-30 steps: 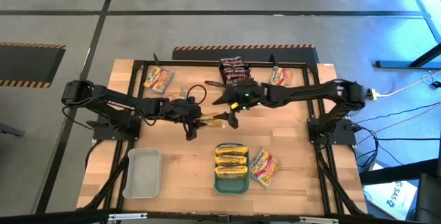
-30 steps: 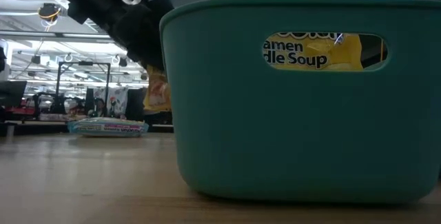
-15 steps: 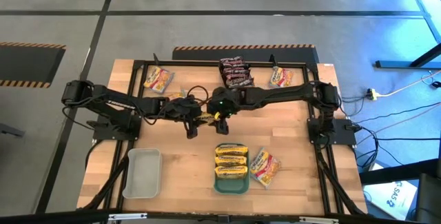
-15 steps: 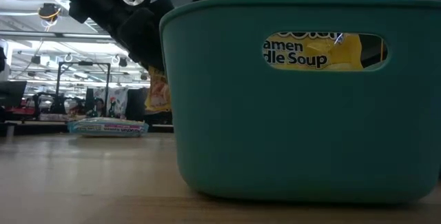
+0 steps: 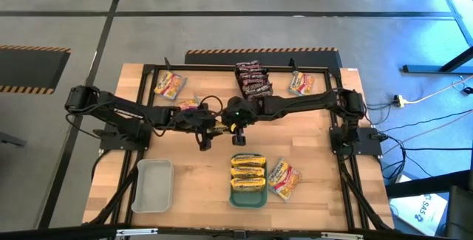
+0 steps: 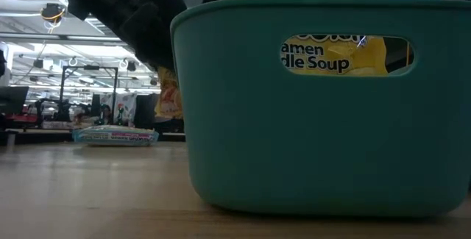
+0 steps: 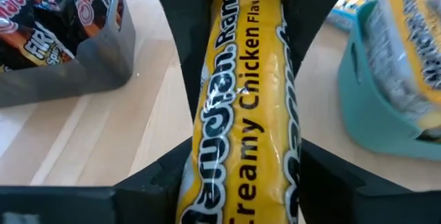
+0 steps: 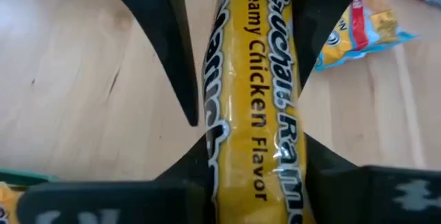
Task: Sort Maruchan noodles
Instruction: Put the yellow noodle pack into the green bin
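Yellow packet point(image 5: 222, 126) mid-handover behind teal tray point(image 5: 248, 199): right gripper point(image 5: 235, 125) clamped it, left gripper point(image 5: 209, 128) apparently loosening; loose packets remained.

Yellow packets point(image 5: 248, 172) — maybe seven; maroon packets point(image 5: 253, 79) — five or more; trays point(image 5: 153, 185) — three.

Teal tray point(image 6: 294, 143) close up, yellow packet point(image 6: 335, 54) inside, another packet point(image 6: 114, 134) beyond
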You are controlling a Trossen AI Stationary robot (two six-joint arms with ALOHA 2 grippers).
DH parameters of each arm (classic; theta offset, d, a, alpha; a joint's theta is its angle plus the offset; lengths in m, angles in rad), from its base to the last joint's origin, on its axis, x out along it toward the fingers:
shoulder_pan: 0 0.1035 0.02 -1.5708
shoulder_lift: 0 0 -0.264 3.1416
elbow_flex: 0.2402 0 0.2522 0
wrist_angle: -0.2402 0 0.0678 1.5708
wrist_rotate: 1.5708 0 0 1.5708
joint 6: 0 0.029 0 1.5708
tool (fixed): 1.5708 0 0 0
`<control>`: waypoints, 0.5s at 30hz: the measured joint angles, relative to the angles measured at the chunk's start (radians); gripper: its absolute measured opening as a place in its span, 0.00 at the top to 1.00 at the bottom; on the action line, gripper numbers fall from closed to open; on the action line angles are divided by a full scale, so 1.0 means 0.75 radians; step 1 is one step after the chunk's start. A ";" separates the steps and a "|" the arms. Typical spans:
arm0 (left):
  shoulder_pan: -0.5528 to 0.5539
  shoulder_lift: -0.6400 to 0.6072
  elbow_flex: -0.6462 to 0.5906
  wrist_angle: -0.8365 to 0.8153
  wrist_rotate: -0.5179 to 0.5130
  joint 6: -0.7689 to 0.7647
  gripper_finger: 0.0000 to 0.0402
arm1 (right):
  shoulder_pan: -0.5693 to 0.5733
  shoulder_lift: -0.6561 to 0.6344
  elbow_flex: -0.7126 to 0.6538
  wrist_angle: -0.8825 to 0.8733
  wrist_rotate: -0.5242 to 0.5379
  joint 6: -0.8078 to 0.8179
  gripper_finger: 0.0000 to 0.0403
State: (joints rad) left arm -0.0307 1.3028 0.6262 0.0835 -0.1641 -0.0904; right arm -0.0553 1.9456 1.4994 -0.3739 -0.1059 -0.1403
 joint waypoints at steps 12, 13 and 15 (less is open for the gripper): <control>-0.085 -0.214 0.003 -0.174 -0.008 -0.136 0.46 | 0.118 -0.180 -0.001 -0.238 0.186 0.023 0.79; -0.098 -0.225 0.003 -0.180 -0.008 -0.150 0.46 | 0.131 -0.196 -0.001 -0.264 0.195 0.039 0.79; -0.126 -0.245 0.003 -0.199 -0.009 -0.181 0.46 | 0.159 -0.234 -0.002 -0.304 0.216 0.071 0.79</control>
State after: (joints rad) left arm -0.1250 1.1189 0.6281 -0.0658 -0.1707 -0.2265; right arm 0.0637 1.7705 1.4979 -0.6021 0.0560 -0.0869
